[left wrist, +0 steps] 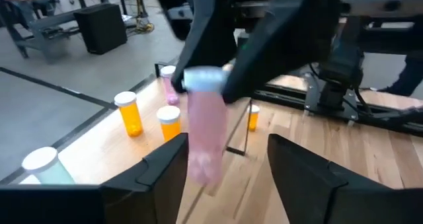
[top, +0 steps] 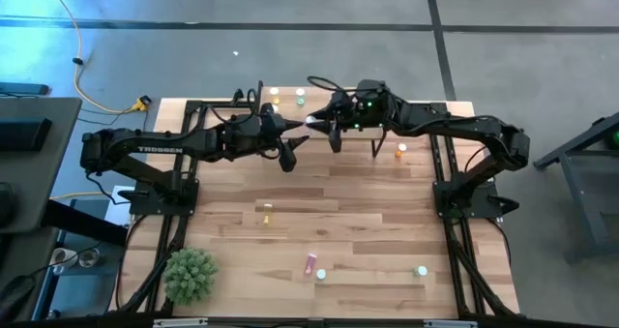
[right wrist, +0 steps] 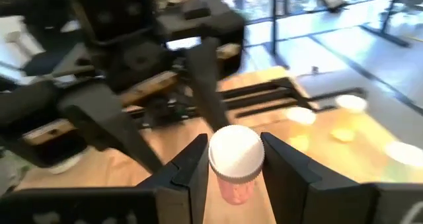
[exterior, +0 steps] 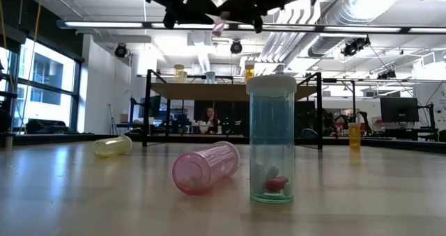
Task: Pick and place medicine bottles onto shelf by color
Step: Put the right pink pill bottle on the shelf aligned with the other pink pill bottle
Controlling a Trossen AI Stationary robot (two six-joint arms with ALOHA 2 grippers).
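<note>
My right end effector (right wrist: 232, 168) pinches the pink bottle (right wrist: 234, 166) by its cap, up above the shelf (top: 426, 110); my left end effector (left wrist: 228, 174) is spread around it. I'd hold steady, clear left, then lower beside the pinks.

Wooden table (top: 368, 197): bottles at six o'clock, plant (top: 189, 274) at seven, shelf (top: 290, 104) with bottles at twelve.
</note>
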